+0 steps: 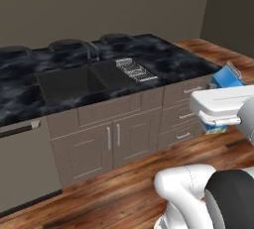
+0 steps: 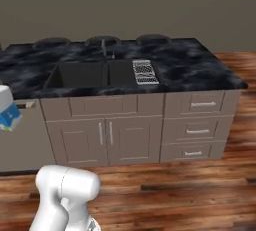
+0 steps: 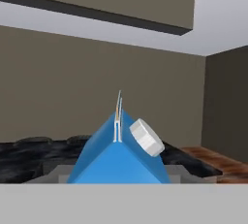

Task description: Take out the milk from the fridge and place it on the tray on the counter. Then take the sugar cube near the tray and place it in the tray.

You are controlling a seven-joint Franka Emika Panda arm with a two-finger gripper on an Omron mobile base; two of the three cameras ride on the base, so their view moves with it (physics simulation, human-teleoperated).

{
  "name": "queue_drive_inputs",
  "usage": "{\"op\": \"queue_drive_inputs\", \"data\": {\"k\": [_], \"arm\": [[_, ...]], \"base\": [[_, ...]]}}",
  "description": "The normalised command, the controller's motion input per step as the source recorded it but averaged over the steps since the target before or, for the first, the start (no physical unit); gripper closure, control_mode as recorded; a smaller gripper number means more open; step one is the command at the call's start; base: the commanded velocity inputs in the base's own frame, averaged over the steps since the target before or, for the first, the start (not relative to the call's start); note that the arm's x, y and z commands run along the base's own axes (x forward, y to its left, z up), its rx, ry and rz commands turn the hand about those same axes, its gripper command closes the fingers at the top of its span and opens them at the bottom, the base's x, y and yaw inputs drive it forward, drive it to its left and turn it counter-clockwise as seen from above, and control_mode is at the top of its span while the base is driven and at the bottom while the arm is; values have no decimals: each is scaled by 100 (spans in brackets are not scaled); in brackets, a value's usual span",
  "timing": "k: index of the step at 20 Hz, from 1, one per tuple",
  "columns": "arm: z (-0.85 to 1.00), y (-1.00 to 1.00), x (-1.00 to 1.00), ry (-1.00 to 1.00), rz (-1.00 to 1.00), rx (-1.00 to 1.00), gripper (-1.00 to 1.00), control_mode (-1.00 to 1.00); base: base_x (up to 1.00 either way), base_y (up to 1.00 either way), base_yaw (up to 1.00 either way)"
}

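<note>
In the hand view the milk (image 3: 116,157) is seen squeezed between the jaws, its pointy top sticking up past them, and it is judged light and squashy, best held by its flat sides.

milk (image 1: 226,78) mostly hidden behind arm, lower half cut off in hand view

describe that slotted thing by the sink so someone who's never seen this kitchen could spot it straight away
Start at the black marble-veined counter over beige cabinets and find the dark sink sunk into its middle. On the sink's right edge lies a small rectangular slotted rack, light grey with dark bars. It is the one pale, striped object on the dark top.
</note>
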Motion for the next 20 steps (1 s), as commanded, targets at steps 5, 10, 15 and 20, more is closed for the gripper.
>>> {"op": "queue_drive_inputs", "data": {"k": [5,10,15,20], "arm": [[0,0,0,0,0,0,100,100],[0,0,0,0,0,0,100,100],[0,0,0,0,0,0,100,100],[0,0,0,0,0,0,100,100]], "base": [[5,-72,-43],[0,-1,-97],[0,6,-100],[4,18,-98]]}}
